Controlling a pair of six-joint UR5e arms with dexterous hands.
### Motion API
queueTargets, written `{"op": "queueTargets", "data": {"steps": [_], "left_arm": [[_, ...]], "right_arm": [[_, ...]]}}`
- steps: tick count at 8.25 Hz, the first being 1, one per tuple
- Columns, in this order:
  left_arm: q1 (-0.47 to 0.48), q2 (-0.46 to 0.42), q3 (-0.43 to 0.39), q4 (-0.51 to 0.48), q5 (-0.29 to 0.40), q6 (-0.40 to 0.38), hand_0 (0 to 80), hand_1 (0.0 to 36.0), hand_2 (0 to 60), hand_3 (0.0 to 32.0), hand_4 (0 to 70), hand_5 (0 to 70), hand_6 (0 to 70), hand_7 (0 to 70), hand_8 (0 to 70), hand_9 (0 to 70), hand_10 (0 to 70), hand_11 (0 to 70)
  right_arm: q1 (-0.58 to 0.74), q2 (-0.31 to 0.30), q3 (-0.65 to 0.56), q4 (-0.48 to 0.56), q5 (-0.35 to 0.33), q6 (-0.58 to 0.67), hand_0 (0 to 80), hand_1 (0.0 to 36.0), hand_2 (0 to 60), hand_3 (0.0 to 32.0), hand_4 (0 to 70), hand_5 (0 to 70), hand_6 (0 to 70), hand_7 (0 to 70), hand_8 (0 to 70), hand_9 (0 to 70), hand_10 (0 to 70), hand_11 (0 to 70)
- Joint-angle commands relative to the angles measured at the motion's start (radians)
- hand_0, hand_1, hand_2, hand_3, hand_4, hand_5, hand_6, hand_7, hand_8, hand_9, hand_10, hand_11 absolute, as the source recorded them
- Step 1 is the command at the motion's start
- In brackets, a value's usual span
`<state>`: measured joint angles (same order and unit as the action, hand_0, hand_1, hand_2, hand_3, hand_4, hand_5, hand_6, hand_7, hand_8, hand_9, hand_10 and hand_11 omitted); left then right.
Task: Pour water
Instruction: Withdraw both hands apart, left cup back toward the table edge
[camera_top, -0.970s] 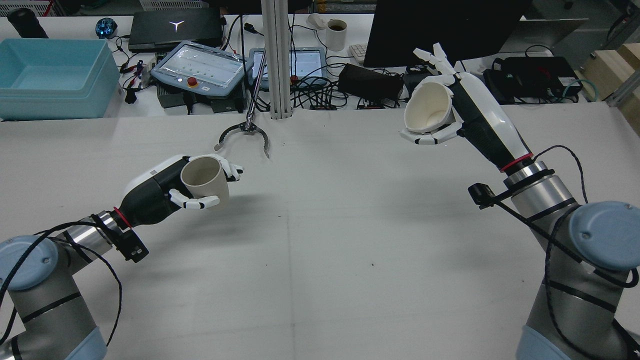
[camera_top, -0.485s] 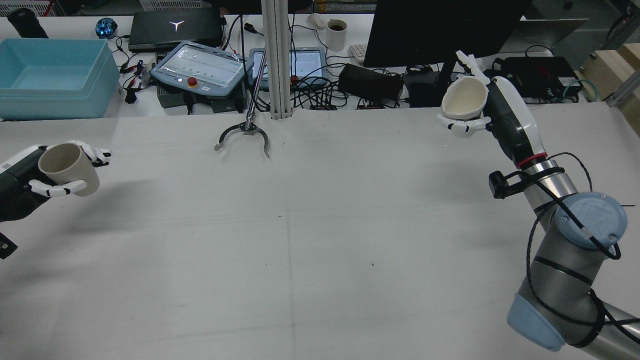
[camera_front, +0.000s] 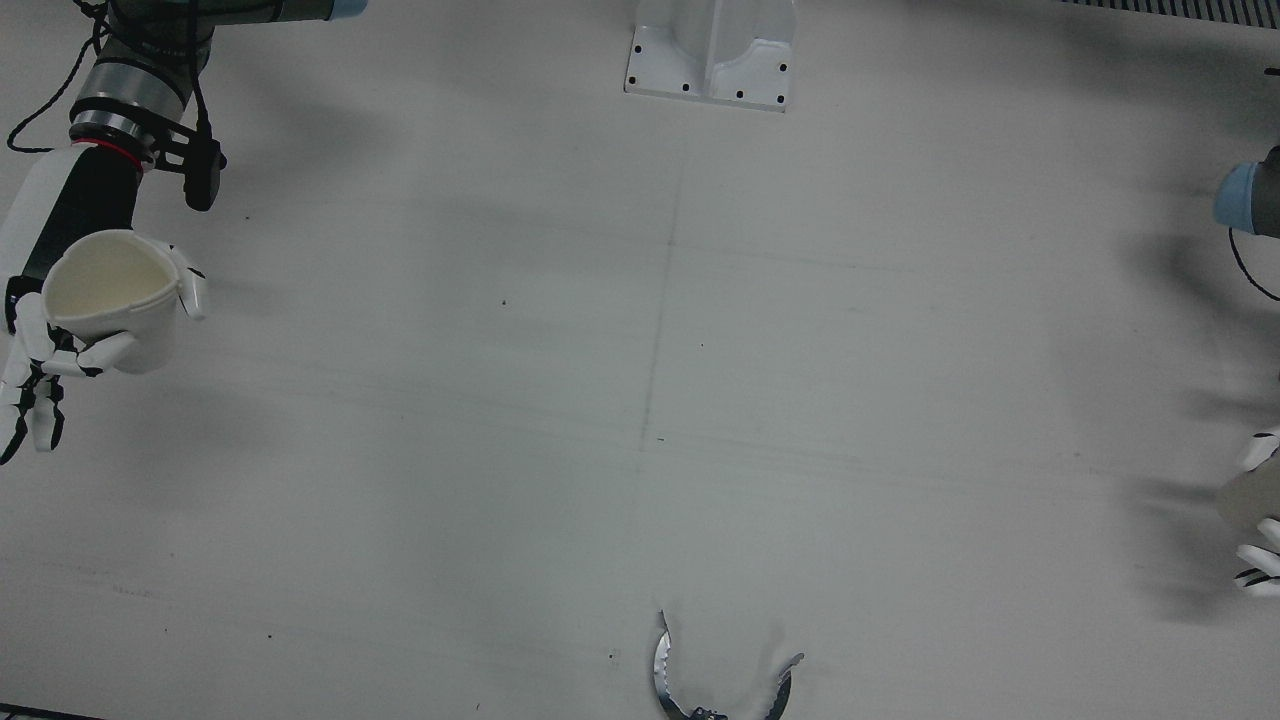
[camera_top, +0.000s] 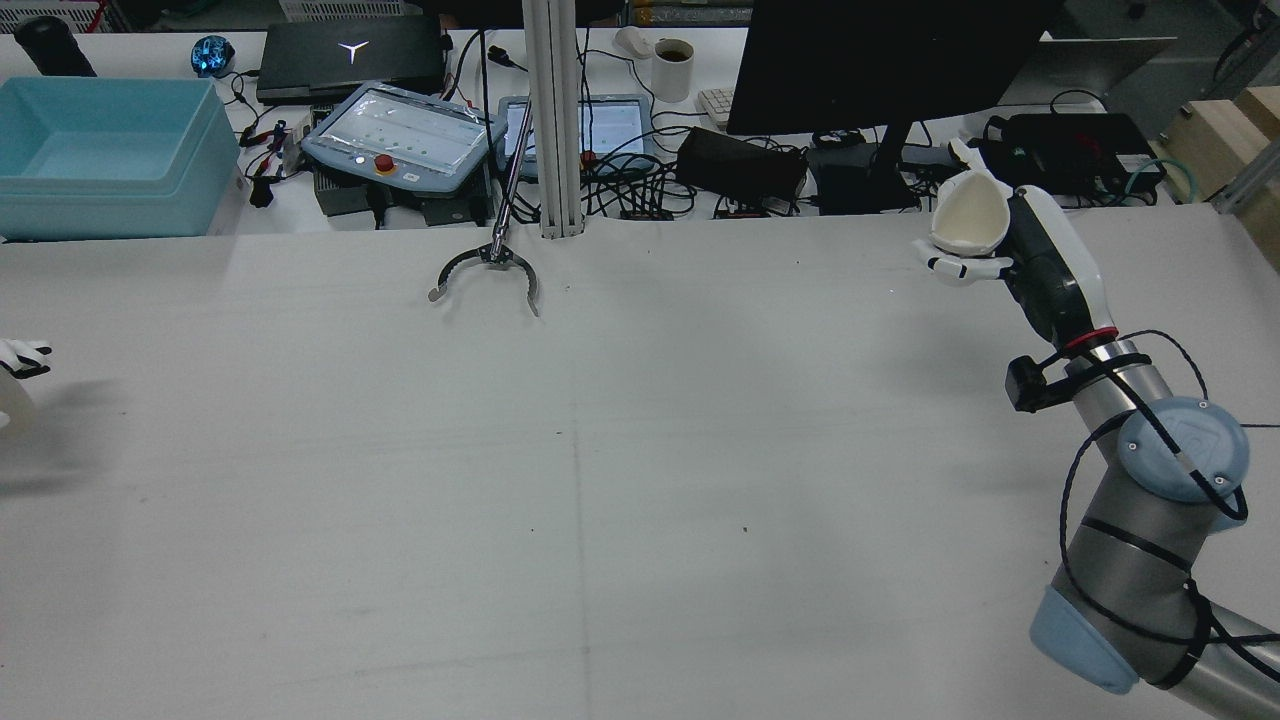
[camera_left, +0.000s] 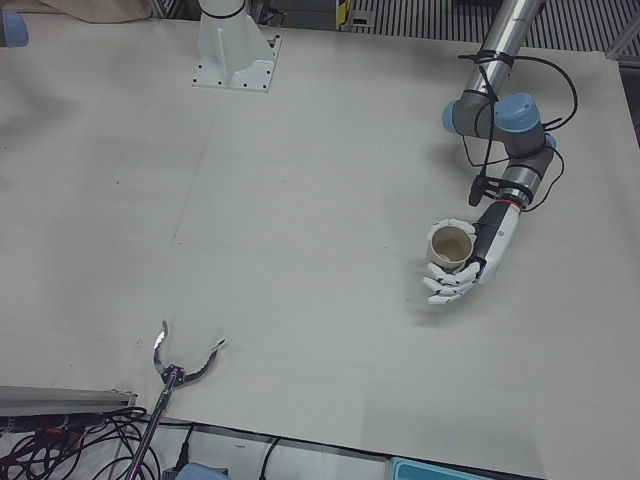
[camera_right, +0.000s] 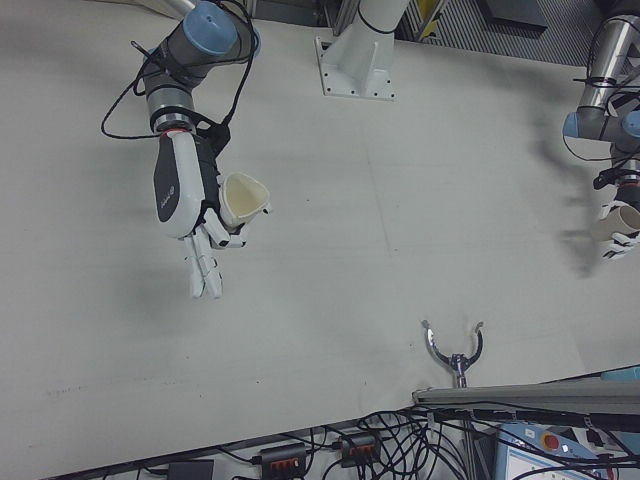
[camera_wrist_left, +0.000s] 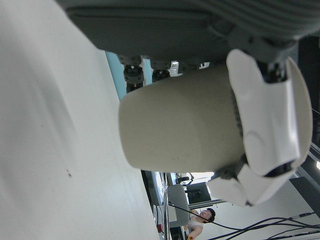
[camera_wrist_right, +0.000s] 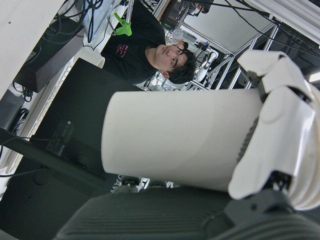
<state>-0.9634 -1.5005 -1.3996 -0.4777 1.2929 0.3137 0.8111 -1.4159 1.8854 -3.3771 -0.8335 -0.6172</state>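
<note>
My right hand (camera_top: 1040, 262) is shut on a white cup (camera_top: 968, 218), held above the table's far right edge in the rear view, its mouth tilted toward the middle. The same cup (camera_front: 105, 297) shows its hollow inside in the front view, and fills the right hand view (camera_wrist_right: 175, 137). My left hand (camera_left: 470, 265) is shut on a beige cup (camera_left: 450, 243), roughly upright above the table. In the rear view only the fingertips of the left hand (camera_top: 20, 356) show at the left edge. The beige cup (camera_wrist_left: 180, 125) fills the left hand view.
A metal claw tool (camera_top: 487, 270) hangs over the table's far middle edge. Behind it are a light blue bin (camera_top: 100, 150), a teach pendant (camera_top: 400, 135), a coffee mug (camera_top: 672, 65), cables and a dark monitor. A white mount (camera_front: 710, 50) stands between the arms. A person shows in the right hand view.
Both arms have swung outward with their cups. The left hand and beige cup have almost left the rear view at the left edge. The right hand moved right and lower.
</note>
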Motion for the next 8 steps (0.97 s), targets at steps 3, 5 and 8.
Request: {"op": "queueTargets", "data": {"steps": [3,5,8], "left_arm": [[0.0,0.011,0.215,-0.228,-0.032,0.125,52.1,35.5,60.0,0.0,40.4,70.0,29.7,34.9,17.6,24.9,15.2,23.9],[0.003,-0.012,0.259,-0.255,-0.035,0.122,52.1,35.3,60.0,0.0,40.8,70.0,29.6,34.9,17.7,25.1,15.3,24.0],[0.005,-0.033,0.28,-0.245,-0.034,0.113,50.2,34.3,60.0,0.0,39.4,70.0,29.6,35.1,18.3,26.1,15.9,24.7]], "right_arm": [[0.002,-0.009,-0.002,-0.001,-0.003,0.005,45.4,14.4,31.3,0.0,24.7,70.0,6.6,5.1,0.3,0.0,7.3,11.3],[-0.003,-0.017,-0.002,-0.001,-0.003,0.005,45.3,14.6,31.9,0.0,24.4,70.0,6.5,5.0,0.3,0.0,7.4,11.3],[-0.01,-0.018,-0.005,-0.001,-0.003,0.002,45.4,14.6,32.2,0.0,24.6,70.0,6.6,5.2,0.3,0.0,7.3,11.2]]}}
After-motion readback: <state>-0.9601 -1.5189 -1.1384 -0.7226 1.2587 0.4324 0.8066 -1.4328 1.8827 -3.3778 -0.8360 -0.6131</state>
